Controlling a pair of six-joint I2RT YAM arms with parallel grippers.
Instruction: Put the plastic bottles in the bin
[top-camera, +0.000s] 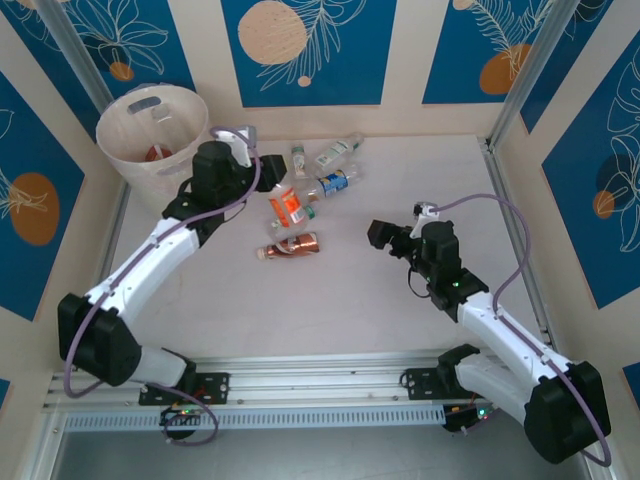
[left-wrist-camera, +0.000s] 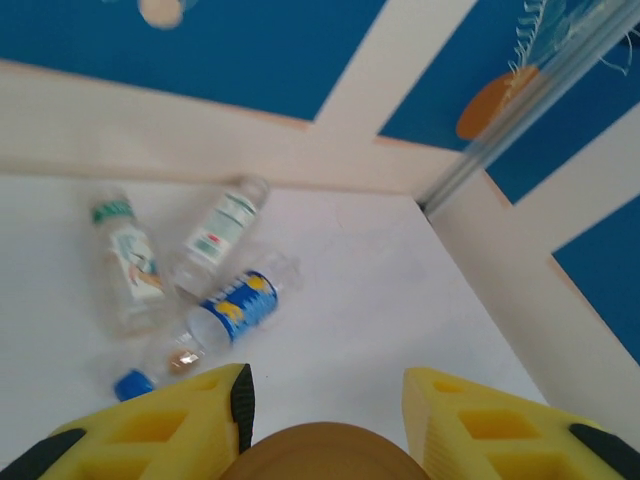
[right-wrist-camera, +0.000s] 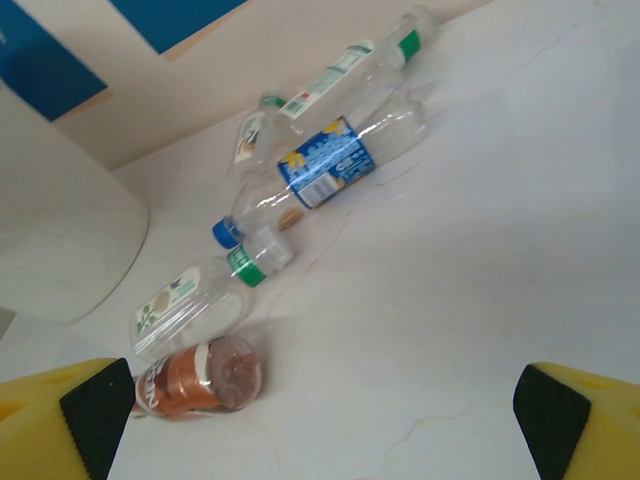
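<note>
Left gripper (left-wrist-camera: 325, 392) clamps its yellow fingers (left-wrist-camera: 180, 425) on an orange-label bottle (left-wrist-camera: 322, 455).
The bin (top-camera: 128, 160) stands at the table's (top-camera: 350, 310) ten o'clock, just beside that gripper. The right gripper (right-wrist-camera: 325, 405), at three o'clock, holds its jaws wide, nothing between them. Loose bottles lie from centre toward twelve o'clock: blue-label bottle (top-camera: 333, 184), copper bottle (top-camera: 292, 246), green-capped bottle (top-camera: 338, 150).

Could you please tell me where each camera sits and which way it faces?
Top external: above and behind the left arm and right arm, looking down at the table; both show.
Left wrist: faces the far right corner; left end effector grips an orange-label bottle.
Right wrist: faces left toward the bin; right end effector, open, frames the bottom.
Shared: both wrist views see the blue-labelled bottle.
</note>
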